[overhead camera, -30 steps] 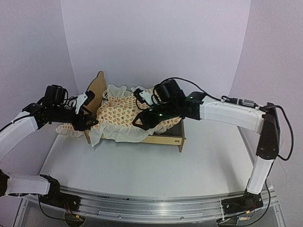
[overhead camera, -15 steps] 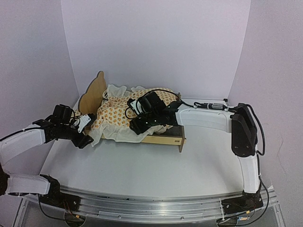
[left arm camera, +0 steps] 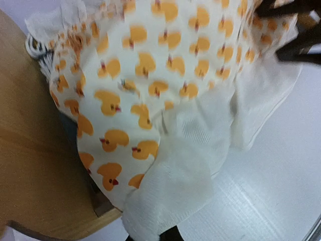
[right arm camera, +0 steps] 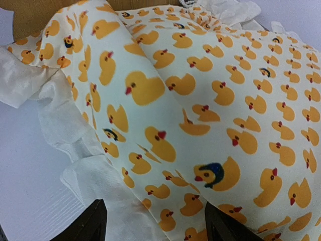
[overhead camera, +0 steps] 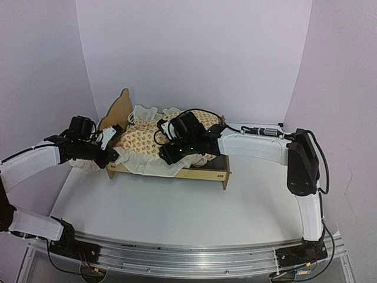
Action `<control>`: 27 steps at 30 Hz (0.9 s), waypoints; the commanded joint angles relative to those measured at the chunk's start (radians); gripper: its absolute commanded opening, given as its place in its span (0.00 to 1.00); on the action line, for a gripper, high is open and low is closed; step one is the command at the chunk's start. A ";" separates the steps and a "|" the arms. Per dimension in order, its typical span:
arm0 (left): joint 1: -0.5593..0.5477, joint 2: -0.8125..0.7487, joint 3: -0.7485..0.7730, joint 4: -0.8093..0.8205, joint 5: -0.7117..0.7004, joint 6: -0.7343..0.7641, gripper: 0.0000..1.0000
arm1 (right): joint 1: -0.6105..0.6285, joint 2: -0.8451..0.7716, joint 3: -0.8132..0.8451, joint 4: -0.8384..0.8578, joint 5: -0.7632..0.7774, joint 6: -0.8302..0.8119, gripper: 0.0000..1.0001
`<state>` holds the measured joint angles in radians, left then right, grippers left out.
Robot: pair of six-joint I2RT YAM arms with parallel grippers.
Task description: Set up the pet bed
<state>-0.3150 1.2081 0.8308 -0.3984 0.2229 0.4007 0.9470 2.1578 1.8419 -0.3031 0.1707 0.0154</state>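
The white table (overhead camera: 177, 212) carries the pet bed (overhead camera: 203, 173) toward twelve o'clock, with its headboard (overhead camera: 118, 109) at ten. A duck-print cushion (overhead camera: 141, 141) fills the frame. The right gripper (overhead camera: 171, 154) stands spread-fingered over the cushion's middle. At the bed's nine o'clock corner, the left gripper (overhead camera: 108, 154) is pinched closed on the cushion's frill (left arm camera: 170, 191).

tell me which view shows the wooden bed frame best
Top external: the bed frame shows from headboard to footboard. Left wrist catches only headboard wood beside the cushion; right wrist just a wood sliver at its top edge.
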 commanded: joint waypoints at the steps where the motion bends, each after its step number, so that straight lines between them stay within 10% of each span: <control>1: -0.001 -0.059 0.178 -0.014 0.209 -0.166 0.00 | -0.001 -0.052 0.126 0.042 -0.159 0.003 0.66; 11: -0.004 0.010 0.317 0.018 0.279 -0.463 0.00 | 0.004 0.040 0.175 0.498 -0.664 0.354 0.52; 27: -0.020 -0.008 0.325 0.120 0.241 -0.577 0.00 | 0.117 0.212 0.152 0.544 -0.284 0.373 0.37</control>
<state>-0.3313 1.2373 1.1442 -0.3533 0.4704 -0.1577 1.0715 2.3447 2.0181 0.2021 -0.3250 0.3987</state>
